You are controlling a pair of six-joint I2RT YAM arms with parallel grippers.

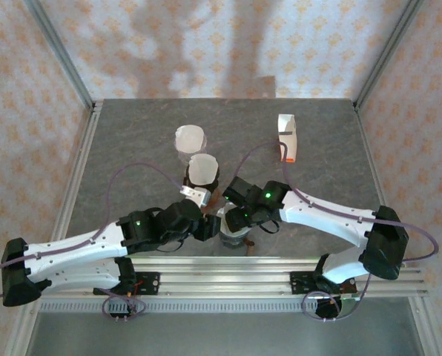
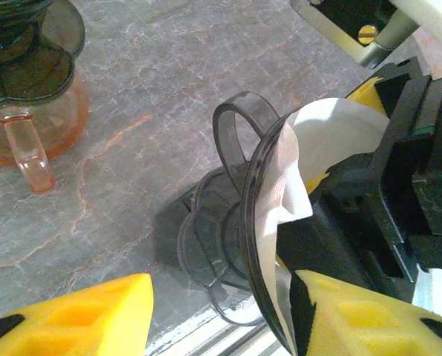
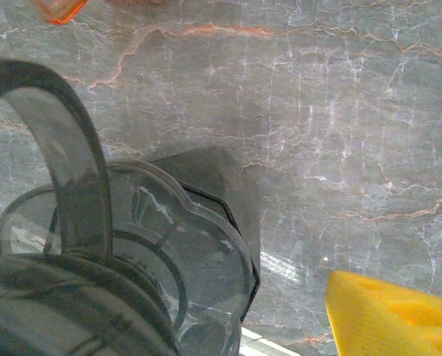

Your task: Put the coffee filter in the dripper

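A smoky clear dripper [image 2: 228,245] with a loop handle stands at the table's near edge, and a white coffee filter [image 2: 321,141] lies inside its cone. My left gripper [image 2: 221,289] is open, its yellow fingers either side of the dripper: the left one stands well clear and the right one is close to the rim. From the right, my right gripper [image 1: 234,216] reaches in against the filter. In the right wrist view the dripper [image 3: 132,252] is very close, and one yellow finger [image 3: 391,311] stands apart from its base. The other finger is hidden.
An orange glass carafe [image 2: 28,111] with another dark dripper on top stands further back on the left. Behind it sits a stack of white filters [image 1: 190,139]. A white box [image 1: 288,137] lies at the back right. A metal rail [image 1: 228,263] runs along the near edge.
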